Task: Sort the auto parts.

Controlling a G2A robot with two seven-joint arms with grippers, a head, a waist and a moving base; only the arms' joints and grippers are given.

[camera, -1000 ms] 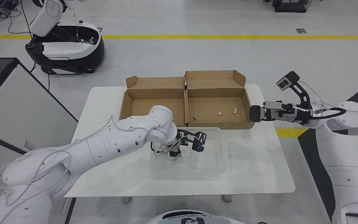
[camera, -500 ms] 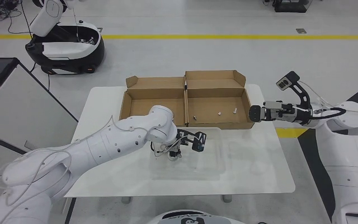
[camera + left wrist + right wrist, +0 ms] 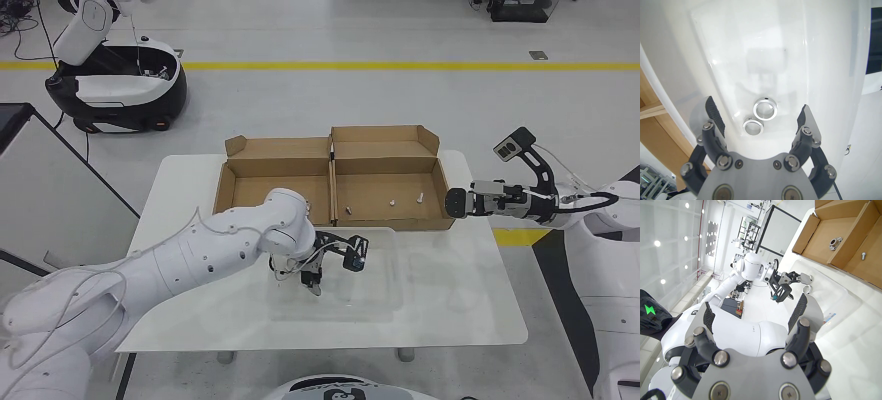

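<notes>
Downward go the left fingers (image 3: pixel 313 284) in the top view: against the two earlier pictures they have dipped a little toward the frame's bottom, lower over the clear plastic tray (image 3: pixel 372 298) at mid-frame on the white bench (image 3: pixel 470 295). I read that as the approach to a pick, with nothing lifted yet. The right fingers (image 3: pixel 452 203) have not stirred, parked at the right end of the brown cardboard two-compartment box (image 3: pixel 385 134) in the upper middle, whose right half already holds a few small parts.

Left wrist view: the left fingers (image 3: pixel 714 115) stand wide apart and empty, the arm pitched down at the tray. Just beyond them, at centre frame, lie a larger silver metal ring (image 3: pixel 761 100) and a smaller silver metal ring (image 3: pixel 753 119), touching each other on the tray floor.

Right wrist view: the right fingers (image 3: pixel 797 309) are also apart, holding nothing. At upper right the box shows a silver flanged mount (image 3: pixel 834 242) in one compartment and a small bolt (image 3: pixel 863 255) in the next
</notes>
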